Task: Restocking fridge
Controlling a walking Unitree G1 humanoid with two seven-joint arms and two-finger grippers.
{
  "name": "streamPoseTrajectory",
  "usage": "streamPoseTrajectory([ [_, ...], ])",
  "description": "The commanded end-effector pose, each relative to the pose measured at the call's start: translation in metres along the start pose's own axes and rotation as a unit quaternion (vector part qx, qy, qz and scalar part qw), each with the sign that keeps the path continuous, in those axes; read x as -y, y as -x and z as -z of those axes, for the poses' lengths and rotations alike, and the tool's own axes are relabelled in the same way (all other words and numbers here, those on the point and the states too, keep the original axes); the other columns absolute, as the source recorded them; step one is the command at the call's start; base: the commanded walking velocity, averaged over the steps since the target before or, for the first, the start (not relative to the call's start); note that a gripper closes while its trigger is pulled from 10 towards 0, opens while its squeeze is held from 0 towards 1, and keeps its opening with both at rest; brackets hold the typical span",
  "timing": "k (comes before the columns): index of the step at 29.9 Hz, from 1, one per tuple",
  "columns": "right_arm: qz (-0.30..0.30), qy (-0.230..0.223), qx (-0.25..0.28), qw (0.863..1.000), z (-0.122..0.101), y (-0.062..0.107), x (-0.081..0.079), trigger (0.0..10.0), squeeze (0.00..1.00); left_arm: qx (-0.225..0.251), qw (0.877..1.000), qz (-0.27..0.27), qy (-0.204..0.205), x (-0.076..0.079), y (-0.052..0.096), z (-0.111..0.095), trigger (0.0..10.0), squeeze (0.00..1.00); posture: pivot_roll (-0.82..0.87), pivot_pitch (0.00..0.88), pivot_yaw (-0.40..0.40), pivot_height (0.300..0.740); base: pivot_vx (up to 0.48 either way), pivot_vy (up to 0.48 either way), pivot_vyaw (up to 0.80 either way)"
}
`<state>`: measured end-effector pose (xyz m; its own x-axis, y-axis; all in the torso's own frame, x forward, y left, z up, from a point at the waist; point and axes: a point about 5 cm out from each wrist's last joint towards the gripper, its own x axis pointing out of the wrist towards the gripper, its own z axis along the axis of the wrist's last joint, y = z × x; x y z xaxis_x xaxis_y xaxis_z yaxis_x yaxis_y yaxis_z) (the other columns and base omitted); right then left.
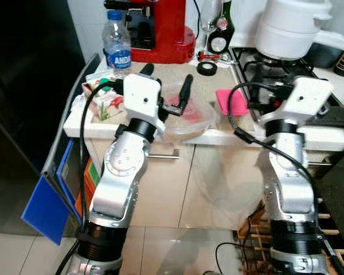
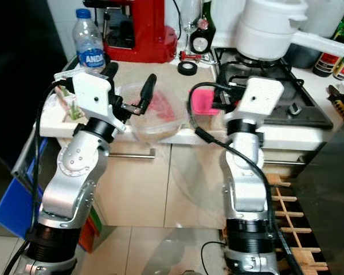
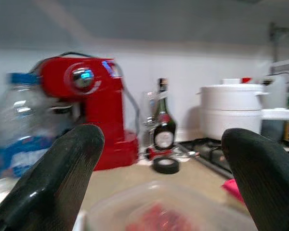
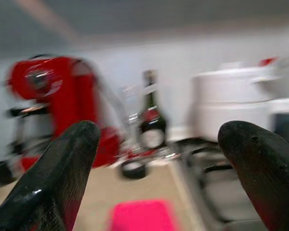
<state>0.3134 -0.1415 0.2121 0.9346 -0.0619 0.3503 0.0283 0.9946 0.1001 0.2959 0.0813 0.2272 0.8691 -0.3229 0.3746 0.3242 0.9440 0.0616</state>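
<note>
I am standing the robot at the counter (image 1: 160, 136) and treating the clear plastic container (image 1: 190, 117) of red food as my landmark. It is sitting at the counter's front edge, not yet lifted, so I judge the restocking to be barely begun: nothing is in hand and no open fridge is in front of me.

My left end effector (image 1: 166, 86) is hovering well above the counter with its fingers spread wide, holding nothing. From the left wrist camera I am looking forward across the counter, with the container's rim (image 3: 159, 207) low between the two black fingers (image 3: 58, 178).

My right end effector is reaching toward the counter on the hob side of the container, above a pink block (image 4: 142, 215); its fingers (image 4: 55, 178) are also spread wide and empty, though that view is blurring.

On the container's other side a carton (image 1: 103, 100) is lying on the counter, with a water bottle (image 1: 116, 43) and a red coffee machine (image 1: 160, 28) behind. What is left, as I judge it: gripping the container, carrying it to the fridge, then likely the carton and bottle.
</note>
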Motion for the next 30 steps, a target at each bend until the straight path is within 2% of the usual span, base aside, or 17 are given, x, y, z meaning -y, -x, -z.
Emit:
streamPoseTrajectory([
  [1, -0.028, -0.019, -0.037, 0.999, 0.006, -0.004, -0.007, 10.0, 0.03, 0.002, 1.000, -0.009, 0.001, -0.002, 0.002, -0.005, 10.0, 0.00, 0.02, 0.000, -0.022, 0.740, 0.000, 0.000, 0.00],
  [8, -0.033, -0.027, -0.076, 0.996, 0.012, -0.004, -0.007, 10.0, 0.03, -0.005, 1.000, -0.019, 0.000, -0.005, 0.006, -0.004, 10.0, 0.00, 0.03, 0.000, -0.033, 0.740, 0.000, 0.000, 0.00],
  [10, -0.020, -0.005, -0.092, 0.996, 0.015, -0.004, -0.001, 10.0, 0.03, -0.009, 1.000, -0.020, 0.002, -0.005, 0.006, -0.004, 10.0, 0.00, 0.03, 0.000, -0.036, 0.740, 0.000, 0.000, 0.00],
  [18, -0.012, 0.007, -0.113, 0.994, 0.018, -0.005, 0.001, 10.0, 0.03, -0.015, 1.000, -0.021, 0.003, -0.005, 0.007, -0.004, 10.0, 0.00, 0.03, 0.000, -0.036, 0.740, 0.000, 0.000, 0.00],
  [22, -0.002, -0.008, -0.135, 0.991, 0.021, -0.009, 0.002, 10.0, 0.03, -0.019, 1.000, -0.021, 0.003, -0.005, 0.008, -0.003, 10.0, 0.00, 0.03, 0.000, -0.039, 0.740, 0.000, 0.000, 0.00],
  [30, 0.005, 0.007, -0.145, 0.989, 0.023, -0.023, 0.007, 10.0, 0.03, -0.024, 0.999, -0.025, -0.002, -0.005, 0.012, -0.003, 10.0, 0.00, 0.05, 0.000, -0.048, 0.740, 0.000, 0.000, 0.00],
])
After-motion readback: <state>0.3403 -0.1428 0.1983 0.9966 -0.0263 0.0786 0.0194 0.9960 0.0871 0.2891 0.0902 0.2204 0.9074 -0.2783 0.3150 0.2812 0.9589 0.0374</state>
